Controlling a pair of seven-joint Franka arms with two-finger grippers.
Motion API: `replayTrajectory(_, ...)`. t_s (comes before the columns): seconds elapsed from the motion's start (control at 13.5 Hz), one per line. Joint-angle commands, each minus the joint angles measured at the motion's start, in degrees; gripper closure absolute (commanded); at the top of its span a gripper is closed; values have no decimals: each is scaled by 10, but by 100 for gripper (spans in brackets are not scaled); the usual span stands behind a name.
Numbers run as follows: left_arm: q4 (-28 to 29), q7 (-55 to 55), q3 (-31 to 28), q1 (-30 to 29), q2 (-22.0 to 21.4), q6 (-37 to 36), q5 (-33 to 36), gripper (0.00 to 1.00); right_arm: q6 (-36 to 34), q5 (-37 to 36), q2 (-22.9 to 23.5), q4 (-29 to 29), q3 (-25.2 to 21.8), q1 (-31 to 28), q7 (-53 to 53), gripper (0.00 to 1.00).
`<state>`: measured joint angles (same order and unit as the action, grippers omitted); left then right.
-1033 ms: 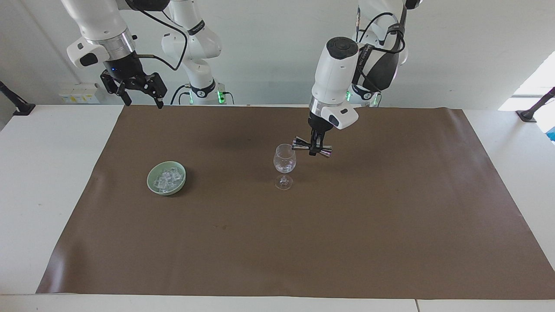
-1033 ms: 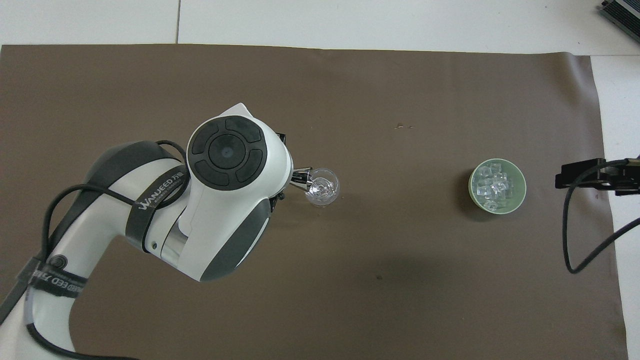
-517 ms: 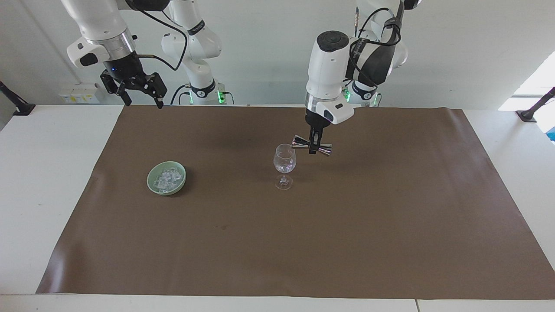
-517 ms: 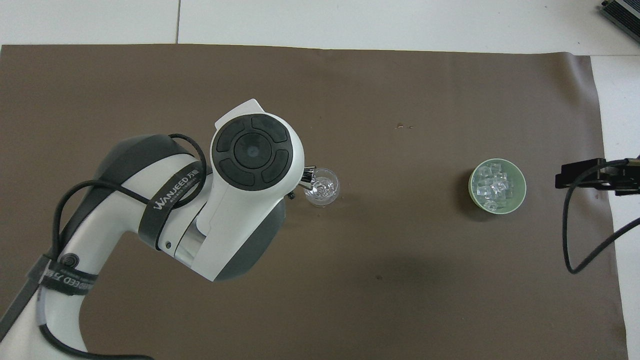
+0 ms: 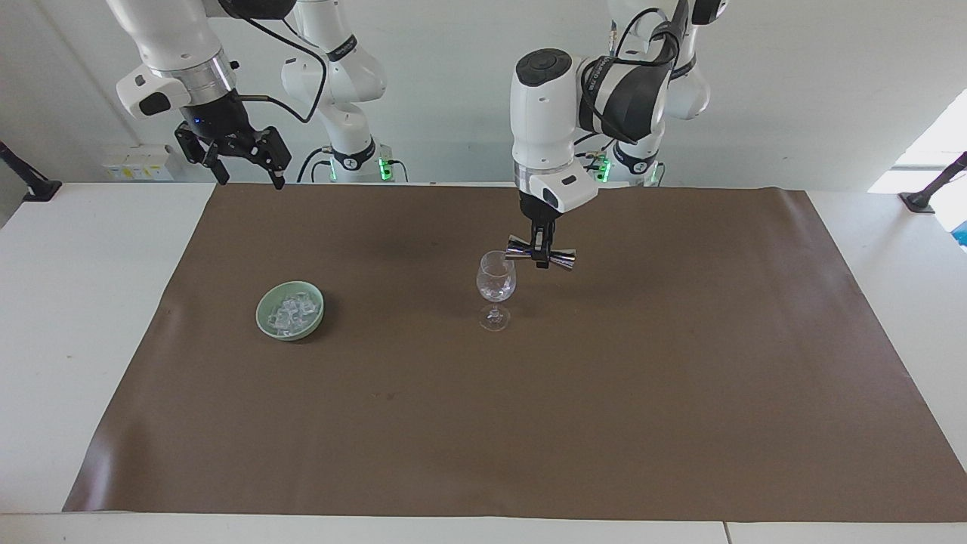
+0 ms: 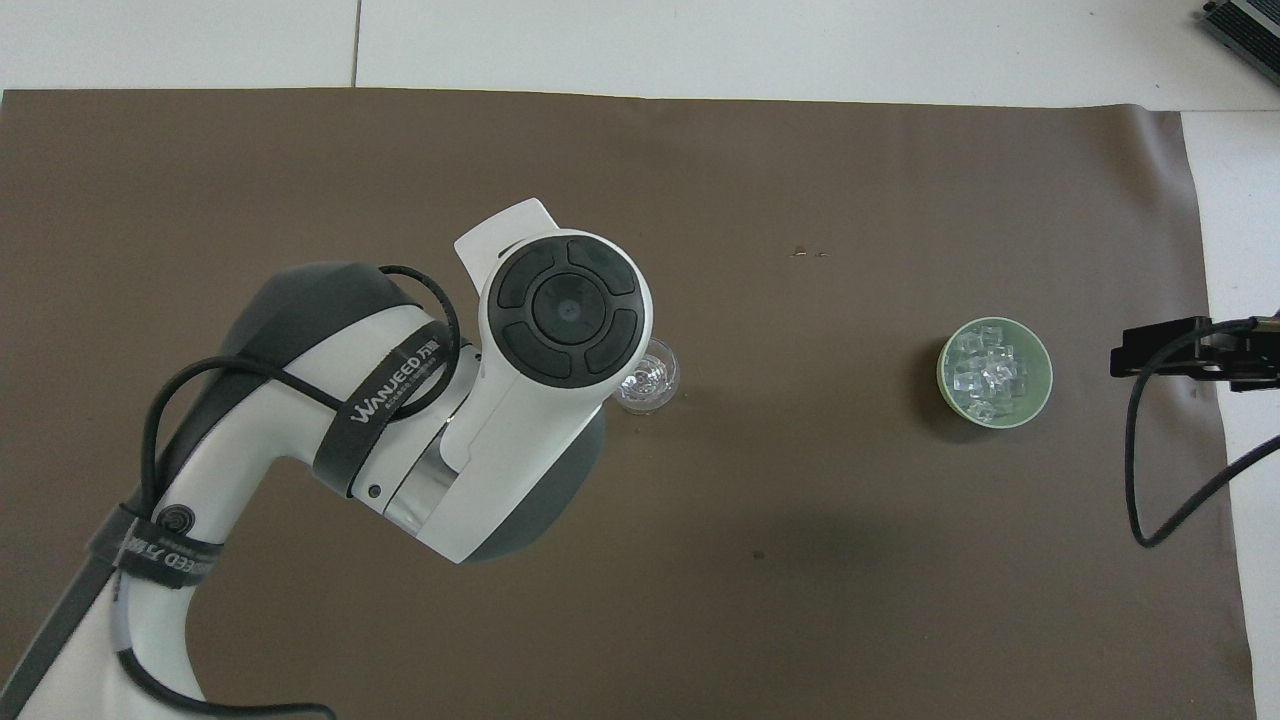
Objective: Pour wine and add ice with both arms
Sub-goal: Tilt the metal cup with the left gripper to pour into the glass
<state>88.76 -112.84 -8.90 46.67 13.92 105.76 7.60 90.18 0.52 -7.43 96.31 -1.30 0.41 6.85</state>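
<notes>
Left gripper (image 5: 541, 257), holding still beside the glass (image 5: 496, 285), is clamping a tilted jigger (image 5: 541, 255) that risks clipping the rim; right gripper (image 5: 243, 162) is waiting, fingers spread.

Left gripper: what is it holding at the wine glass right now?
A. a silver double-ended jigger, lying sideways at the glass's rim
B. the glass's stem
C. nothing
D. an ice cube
A: the left gripper is shut on the silver jigger, held sideways with one end at the rim of the wine glass.
</notes>
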Motion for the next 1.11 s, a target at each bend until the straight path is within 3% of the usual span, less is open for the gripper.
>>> replayTrajectory(0.0,-18,-10,-10,13,10,-19,13,100,-8,-3,-7,3,1,-1,-12,0)
replayTrajectory(1.03,-18,-9,-8,13,9,-10,16,100,-7,-3,-7,3,1,-1,-14,0)
